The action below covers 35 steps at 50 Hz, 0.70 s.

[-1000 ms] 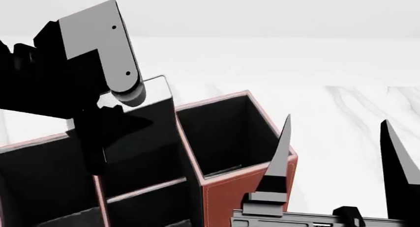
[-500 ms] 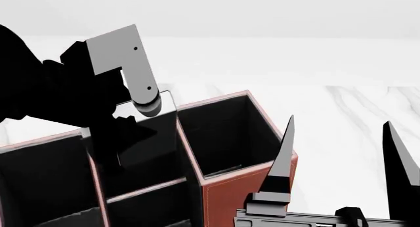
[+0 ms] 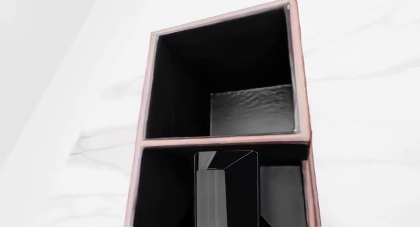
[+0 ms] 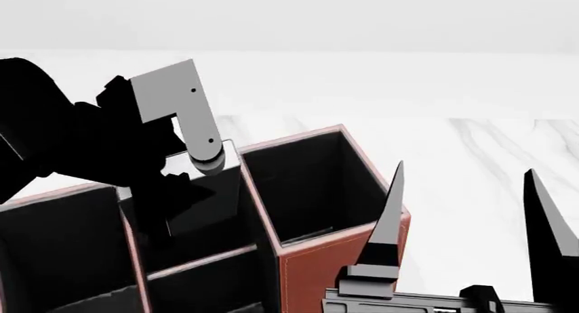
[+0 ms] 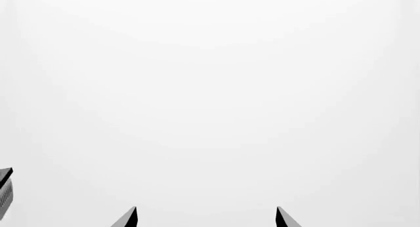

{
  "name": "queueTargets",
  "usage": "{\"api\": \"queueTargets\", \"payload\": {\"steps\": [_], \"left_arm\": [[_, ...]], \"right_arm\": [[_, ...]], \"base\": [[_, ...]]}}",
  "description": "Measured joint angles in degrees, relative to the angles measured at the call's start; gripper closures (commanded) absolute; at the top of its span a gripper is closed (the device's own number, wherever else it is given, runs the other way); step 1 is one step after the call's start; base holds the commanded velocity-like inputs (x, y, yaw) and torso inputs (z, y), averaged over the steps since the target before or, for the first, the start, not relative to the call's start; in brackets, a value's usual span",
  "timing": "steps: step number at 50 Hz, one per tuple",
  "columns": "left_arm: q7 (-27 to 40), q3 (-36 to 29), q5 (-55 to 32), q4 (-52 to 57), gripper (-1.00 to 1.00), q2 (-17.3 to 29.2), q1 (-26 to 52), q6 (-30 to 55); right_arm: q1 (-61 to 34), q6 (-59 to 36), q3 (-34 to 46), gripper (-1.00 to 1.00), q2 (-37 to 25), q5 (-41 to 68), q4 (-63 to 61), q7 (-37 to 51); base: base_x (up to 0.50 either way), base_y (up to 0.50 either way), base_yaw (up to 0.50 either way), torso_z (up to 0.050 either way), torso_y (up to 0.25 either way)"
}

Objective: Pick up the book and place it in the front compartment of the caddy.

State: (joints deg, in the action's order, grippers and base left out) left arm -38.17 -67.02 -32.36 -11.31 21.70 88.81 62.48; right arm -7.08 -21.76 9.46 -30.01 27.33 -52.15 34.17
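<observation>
Right gripper (image 4: pixel 475 218) sits closest to me in the head view, low at the right, its two dark pointed fingers sticking up with a wide gap between them, nothing held. Its own wrist camera just shows the two fingertips (image 5: pixel 128 218) against blank white.

Next out is the big reddish-brown leather-look caddy with pale trim and black lining (image 4: pixel 340 262). Near its front edge there's the small squarish front compartment behind a low thin cross divider (image 4: pixel 203 286), and I see nothing in it.

Further back, my left arm's grey and black gripper (image 4: pixel 172 184) is down over the middle cell. I can't tell from the head view how its fingers are set, since they're lost in black on black. The thin black book (image 4: pixel 222 174) is held upright in that gripper, being lowered into the middle cell, long axis vertical, top edge poking just above the caddy rim. In the left wrist view a dark slab (image 3: pixel 226 187) points down into one cell, with the neighbouring cell beyond it.

Past the caddy is the white marbled tabletop (image 4: pixel 470 164).

No labels or writing readable anywhere.
</observation>
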Motion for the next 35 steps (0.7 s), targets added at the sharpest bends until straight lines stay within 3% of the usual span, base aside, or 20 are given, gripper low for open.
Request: {"api": "queueTargets", "payload": {"steps": [35], "left_arm": [[0.0,-2.0,4.2,-11.2,1.00,-2.1,-5.7,-12.2]], "right_arm": [[0.3,1.5,0.7,-1.00,-0.2,-0.4,1.9,0.0]], "base": [[0.00,0.00,0.00,0.000,0.001]]}}
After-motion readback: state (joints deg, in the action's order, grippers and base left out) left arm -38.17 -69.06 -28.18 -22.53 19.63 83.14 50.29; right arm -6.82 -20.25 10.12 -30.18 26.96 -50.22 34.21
